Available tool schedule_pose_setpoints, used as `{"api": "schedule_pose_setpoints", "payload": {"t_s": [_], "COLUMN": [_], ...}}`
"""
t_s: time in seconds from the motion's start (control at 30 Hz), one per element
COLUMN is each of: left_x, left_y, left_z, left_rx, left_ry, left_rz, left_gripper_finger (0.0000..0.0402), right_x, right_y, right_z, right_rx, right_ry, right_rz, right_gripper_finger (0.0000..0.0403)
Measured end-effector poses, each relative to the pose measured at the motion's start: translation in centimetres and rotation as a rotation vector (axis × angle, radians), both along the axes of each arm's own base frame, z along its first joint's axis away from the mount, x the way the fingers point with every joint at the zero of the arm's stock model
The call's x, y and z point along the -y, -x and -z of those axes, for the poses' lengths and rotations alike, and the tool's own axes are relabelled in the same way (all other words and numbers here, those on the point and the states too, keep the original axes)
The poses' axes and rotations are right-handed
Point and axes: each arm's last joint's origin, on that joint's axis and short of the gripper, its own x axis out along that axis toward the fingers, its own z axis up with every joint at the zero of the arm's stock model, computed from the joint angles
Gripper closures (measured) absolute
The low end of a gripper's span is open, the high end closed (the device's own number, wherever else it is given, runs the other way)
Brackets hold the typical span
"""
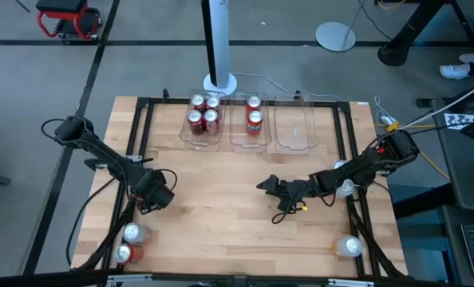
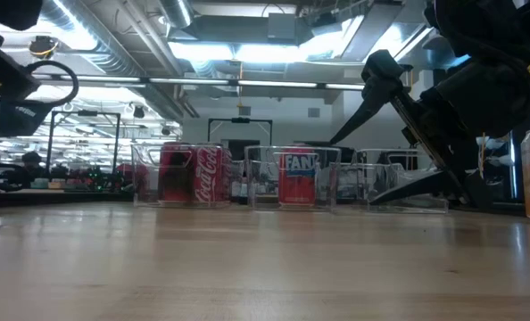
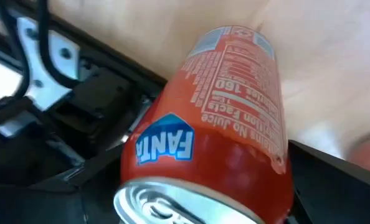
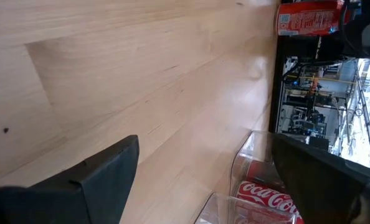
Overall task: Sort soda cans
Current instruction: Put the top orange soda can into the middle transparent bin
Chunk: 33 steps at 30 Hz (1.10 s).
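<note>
Left hand, spread, has the Fanta can between its fingers at the counter's left side for sorting; right hand, spread, waits mid-counter before the bins.

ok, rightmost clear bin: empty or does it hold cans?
Empty. The rightmost clear bin shows only bare plastic in the high view; no can tops inside.

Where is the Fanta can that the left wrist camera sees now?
The Fanta can is between the left gripper's fingers, hidden under the gripper in the high view.
</note>
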Motion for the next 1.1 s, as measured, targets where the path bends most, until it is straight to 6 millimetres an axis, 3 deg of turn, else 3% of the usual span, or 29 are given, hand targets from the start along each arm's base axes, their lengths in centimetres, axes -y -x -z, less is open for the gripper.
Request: {"api": "schedule_pose_setpoints", "payload": {"t_s": [0.4,0.67,0.93,1.1], "left_x": [0.1,0.3,-0.4,-1.8], "left_y": [-0.3,-0.6,-2.8,-4.6], "left_z": [0.0,-0.2,-2.7,-5.0], "left_rx": [0.028,0.053,0.168,0.276], "left_ry": [0.025,0.025,0.043,0.029], "left_rz": [-0.005,-0.016,-0.098,-0.132], "left_gripper_finger": [0.0093,0.0094,0.0094,0.0094], "right_x": [0.0,0.0,0.0,0.0], "right_y": [0.0,0.0,0.0,-0.1], "right_z": [0.0,0.0,-0.1,-0.1], "right_rx": [-0.001,0.0,0.006,0.01], "right_ry": [-0.001,0.0,-0.001,-0.002], "right_rz": [-0.011,-0.012,-0.012,-0.012], "right_gripper_finger": [0.004,0.004,0.004,0.004]}}
